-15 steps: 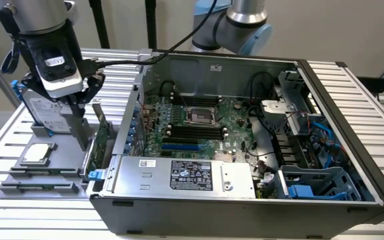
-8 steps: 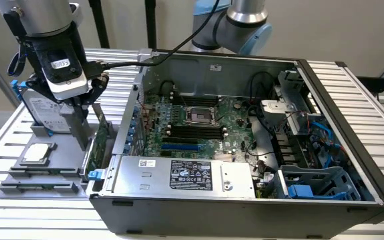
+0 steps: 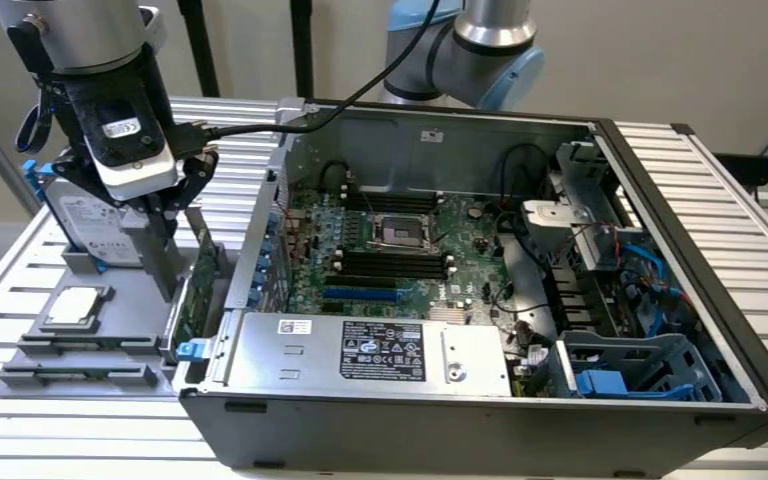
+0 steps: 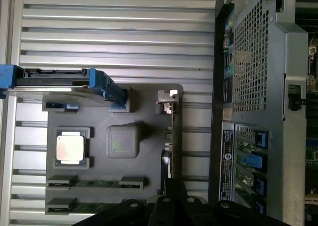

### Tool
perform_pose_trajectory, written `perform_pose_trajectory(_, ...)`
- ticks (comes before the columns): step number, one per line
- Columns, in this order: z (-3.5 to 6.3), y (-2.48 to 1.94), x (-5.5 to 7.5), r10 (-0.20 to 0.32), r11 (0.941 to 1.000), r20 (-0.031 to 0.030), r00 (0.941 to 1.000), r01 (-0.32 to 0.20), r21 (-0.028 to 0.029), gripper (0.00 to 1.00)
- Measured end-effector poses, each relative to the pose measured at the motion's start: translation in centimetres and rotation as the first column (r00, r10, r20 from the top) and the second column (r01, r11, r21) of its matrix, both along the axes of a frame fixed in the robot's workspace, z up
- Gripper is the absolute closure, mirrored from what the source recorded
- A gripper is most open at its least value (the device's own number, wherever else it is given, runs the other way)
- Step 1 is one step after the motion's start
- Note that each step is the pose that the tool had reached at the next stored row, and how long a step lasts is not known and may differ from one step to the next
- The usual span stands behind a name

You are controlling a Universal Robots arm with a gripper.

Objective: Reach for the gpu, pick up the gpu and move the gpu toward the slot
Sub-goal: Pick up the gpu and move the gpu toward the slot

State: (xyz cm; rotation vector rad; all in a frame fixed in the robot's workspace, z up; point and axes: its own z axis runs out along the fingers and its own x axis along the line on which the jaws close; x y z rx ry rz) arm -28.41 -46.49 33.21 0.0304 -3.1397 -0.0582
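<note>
The gpu (image 3: 199, 272) is a thin dark-green card standing on edge in a grey holder tray (image 3: 84, 385), right beside the computer case's outer wall. In the wrist view the gpu (image 4: 172, 136) runs as a narrow dark line with its metal bracket (image 4: 166, 99) at one end. My gripper (image 3: 175, 205) hangs above the tray, a little above the card's top edge and apart from it. Seen from the wrist, the gripper (image 4: 175, 187) has its fingertips together over the card's near end, holding nothing. A blue slot (image 3: 357, 295) lies on the motherboard.
The tray also holds a silver hard drive in a blue frame (image 3: 84, 215), a square processor chip (image 3: 75, 305), a grey raised block (image 3: 160, 262) and memory sticks (image 3: 84, 347). The open computer case (image 3: 704, 300) stands at the exterior view's right, its wall close to the card.
</note>
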Motion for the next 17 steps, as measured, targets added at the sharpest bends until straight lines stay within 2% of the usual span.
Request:
perform_pose_trajectory(3, 0.00, 0.00, 0.0, 0.000, 1.0000, 0.0000, 1.0000, 0.000, 0.0000, 0.88)
perform_pose_trajectory(6, 0.00, 0.00, 0.0, 0.000, 1.0000, 0.0000, 1.0000, 0.000, 0.0000, 0.70)
perform_pose_trajectory(7, 0.00, 0.00, 0.0, 0.000, 1.0000, 0.0000, 1.0000, 0.000, 0.0000, 0.70)
perform_pose_trajectory(8, 0.00, 0.00, 0.0, 0.000, 1.0000, 0.0000, 1.0000, 0.000, 0.0000, 0.64)
perform_pose_trajectory(10, -0.02, 0.00, 0.0, 0.000, 1.0000, 0.0000, 1.0000, 0.000, -0.0001, 0.64)
perform_pose_trajectory(11, -0.11, 0.00, 0.0, 0.000, 1.0000, 0.0001, 1.0000, 0.000, -0.0006, 0.58)
perform_pose_trajectory(17, -1.19, -0.20, -0.2, 0.000, 1.0000, 0.0000, 1.0000, 0.000, -0.0010, 0.58)
